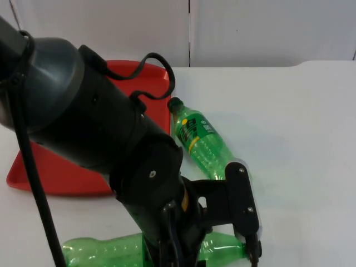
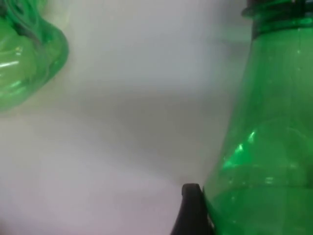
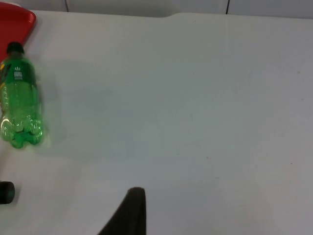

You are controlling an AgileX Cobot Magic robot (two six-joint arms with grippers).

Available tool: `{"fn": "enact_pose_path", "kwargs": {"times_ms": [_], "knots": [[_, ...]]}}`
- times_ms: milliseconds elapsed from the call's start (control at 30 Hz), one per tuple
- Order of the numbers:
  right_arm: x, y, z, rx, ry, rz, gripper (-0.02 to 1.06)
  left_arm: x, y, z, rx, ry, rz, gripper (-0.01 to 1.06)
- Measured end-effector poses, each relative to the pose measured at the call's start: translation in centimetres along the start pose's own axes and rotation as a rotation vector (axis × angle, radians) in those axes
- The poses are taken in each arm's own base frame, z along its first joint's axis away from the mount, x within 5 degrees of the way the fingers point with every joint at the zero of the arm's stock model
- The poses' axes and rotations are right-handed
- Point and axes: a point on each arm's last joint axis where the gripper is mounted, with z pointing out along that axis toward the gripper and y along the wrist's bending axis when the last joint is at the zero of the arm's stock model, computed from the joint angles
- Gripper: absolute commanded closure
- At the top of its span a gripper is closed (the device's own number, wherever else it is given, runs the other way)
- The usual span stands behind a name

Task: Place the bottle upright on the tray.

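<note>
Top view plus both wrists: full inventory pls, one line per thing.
labelled bottle: 1, green with a dark cap and a green and yellow label, lying on its side on the table just off the tray's right edge, cap toward the tray.
plain bottle: 1, clear green, no label seen, lying on its side at the near edge of the table, partly under the left arm.
tray: 1, red, at the table's left, by the wall, no bottle on it.
table: 1, white.
partition wall: 1, grey, behind the table.
left gripper: 1, black, low at the plain bottle's neck end; a fingertip sits against the green plastic.
right gripper: 1, black, waiting above bare table.
</note>
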Motion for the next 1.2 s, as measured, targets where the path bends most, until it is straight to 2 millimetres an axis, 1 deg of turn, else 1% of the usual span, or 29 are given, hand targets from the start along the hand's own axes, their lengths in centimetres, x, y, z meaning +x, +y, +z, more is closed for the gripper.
{"fn": "enact_pose_path", "kwargs": {"times_ms": [200,333,433,467,567,600,767,800,933,967,1000,1033,1100,1133,1200], "knots": [[0.0,0.0,0.0,0.000,0.000,0.000,0.08,0.0,0.0,-0.1,0.002,0.004,0.000,1.05],[0.0,0.0,0.0,0.000,0.000,0.000,0.08,0.0,0.0,-0.7,0.003,0.006,0.000,1.05],[0.0,0.0,0.0,0.000,0.000,0.000,0.08,-0.5,0.4,-2.4,-0.026,-0.035,-0.001,1.05],[0.0,0.0,0.0,0.000,0.000,0.000,0.08,-0.5,0.4,-2.4,-0.026,-0.035,-0.001,1.05],[0.0,0.0,0.0,0.000,0.000,0.000,0.08,-1.0,0.8,-4.6,-0.066,-0.093,-0.003,1.05],[0.0,0.0,0.0,0.000,0.000,0.000,0.08,-1.0,0.8,-4.6,-0.066,-0.093,-0.003,1.05],[0.0,0.0,0.0,0.000,0.000,0.000,0.08,-1.8,1.3,-10.1,-0.164,-0.241,-0.013,1.05],[0.0,0.0,0.0,0.000,0.000,0.000,0.08,-1.8,1.3,-10.1,-0.164,-0.241,-0.013,1.05],[0.0,0.0,0.0,0.000,0.000,0.000,0.08,-2.2,1.6,-15.3,-0.272,-0.425,-0.038,1.05],[0.0,0.0,0.0,0.000,0.000,0.000,0.08,-2.2,1.6,-15.3,-0.272,-0.425,-0.038,1.05],[0.0,0.0,0.0,0.000,0.000,0.000,0.08,-2.2,1.6,-16.5,-0.303,-0.471,-0.038,1.05],[0.0,0.0,0.0,0.000,0.000,0.000,0.08,-2.2,1.6,-18.6,-0.351,-0.561,-0.057,1.05],[0.0,0.0,0.0,0.000,0.000,0.000,0.08,-2.2,1.6,-21.3,-0.415,-0.677,-0.076,1.05],[0.0,0.0,0.0,0.000,0.000,0.000,0.08,-2.2,1.6,-21.3,-0.415,-0.677,-0.076,1.05],[0.0,0.0,0.0,0.000,0.000,0.000,0.08,-2.0,1.5,-23.3,-0.464,-0.770,-0.095,1.05]]}}
